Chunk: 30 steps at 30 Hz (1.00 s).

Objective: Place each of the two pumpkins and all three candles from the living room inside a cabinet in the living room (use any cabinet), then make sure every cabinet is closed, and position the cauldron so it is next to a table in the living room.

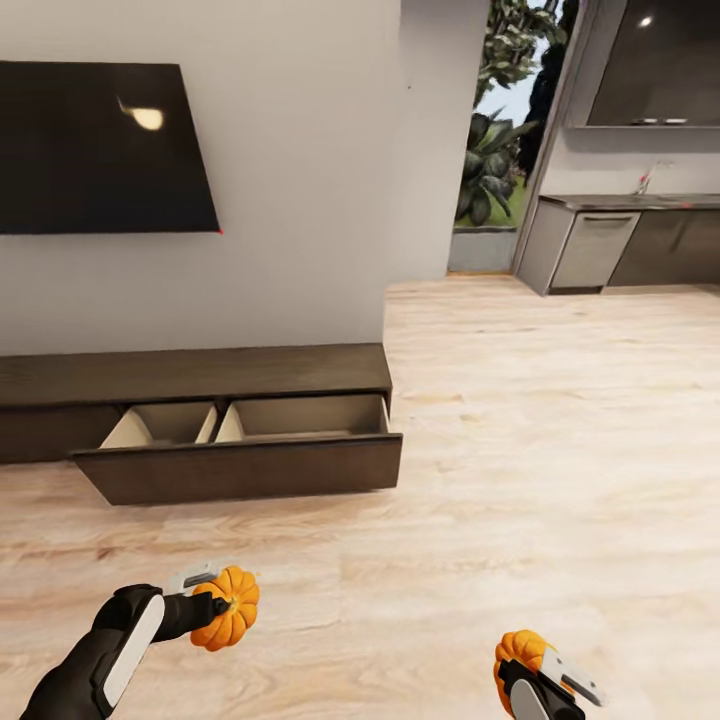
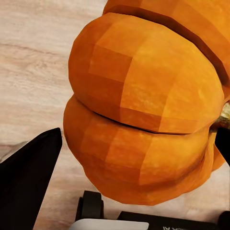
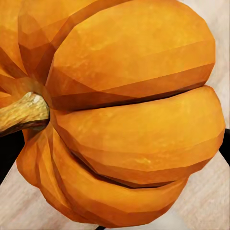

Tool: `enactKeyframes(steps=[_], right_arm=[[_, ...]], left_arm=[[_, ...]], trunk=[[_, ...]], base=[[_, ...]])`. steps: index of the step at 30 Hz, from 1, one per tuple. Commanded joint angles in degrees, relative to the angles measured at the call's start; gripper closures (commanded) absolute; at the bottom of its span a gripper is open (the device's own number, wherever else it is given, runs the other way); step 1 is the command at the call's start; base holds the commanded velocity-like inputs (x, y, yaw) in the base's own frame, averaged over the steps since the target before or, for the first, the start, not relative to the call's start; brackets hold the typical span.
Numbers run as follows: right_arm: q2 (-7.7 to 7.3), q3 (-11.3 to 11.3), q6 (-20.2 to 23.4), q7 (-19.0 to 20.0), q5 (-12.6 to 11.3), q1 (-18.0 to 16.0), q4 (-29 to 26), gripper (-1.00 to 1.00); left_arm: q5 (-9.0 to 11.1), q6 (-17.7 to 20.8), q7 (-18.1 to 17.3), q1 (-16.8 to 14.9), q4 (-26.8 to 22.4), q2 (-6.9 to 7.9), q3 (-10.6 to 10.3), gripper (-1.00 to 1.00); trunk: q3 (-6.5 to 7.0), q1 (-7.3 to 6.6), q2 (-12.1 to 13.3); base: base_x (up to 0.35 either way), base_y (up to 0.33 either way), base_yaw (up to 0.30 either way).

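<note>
Two pumpkins are held above the pale wood floor (image 1: 520, 430), one in each claw. The left claw (image 1: 222, 606) pinches the left pumpkin (image 1: 228, 607), whose stem end faces back toward the arm, so its short axis lies roughly level. The right claw (image 1: 532, 672) pinches the right pumpkin (image 1: 522, 655); in the right wrist view its stem (image 3: 21, 112) juts out sideways. Ahead, the long dark cabinet (image 1: 190, 375) runs along the wall, its wide front (image 1: 245, 467) pulled open onto pale compartments.
</note>
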Motion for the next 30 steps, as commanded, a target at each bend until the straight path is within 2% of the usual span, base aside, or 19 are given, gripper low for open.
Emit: enactKeyframes(steps=[1,9,19,24,30], right_arm=[[-0.01,0.08,0.27,-0.34,-0.08,-0.03,-0.1,1.0],[-0.06,0.1,0.26,-0.23,-0.08,-0.03,-0.13,1.0],[-0.08,0.17,0.18,0.19,-0.08,-0.03,-0.19,1.0],[-0.08,0.17,0.19,0.19,-0.08,-0.03,-0.19,1.0],[-0.08,0.17,0.19,0.19,-0.08,-0.03,-0.19,1.0]], left_arm=[[0.51,0.27,0.56,-0.03,-0.07,-0.01,0.0,1.0],[0.51,0.27,0.57,-0.03,-0.07,-0.08,0.0,1.0],[0.51,0.2,0.56,-0.03,-0.07,-0.02,0.0,1.0],[0.51,0.18,0.57,-0.03,-0.07,-0.01,0.0,1.0],[0.51,0.18,0.58,-0.03,-0.07,0.0,-0.02,1.0]], trunk=[[-0.07,0.01,-0.03],[-0.28,0.01,-0.03],[-0.31,0.01,-0.03],[-0.31,0.01,-0.03],[-0.31,0.01,-0.03]], base=[[0.186,-0.003,0.289],[0.175,-0.048,0.271],[0.228,-0.013,0.026],[0.223,-0.063,0.173],[0.211,-0.004,0.032]])
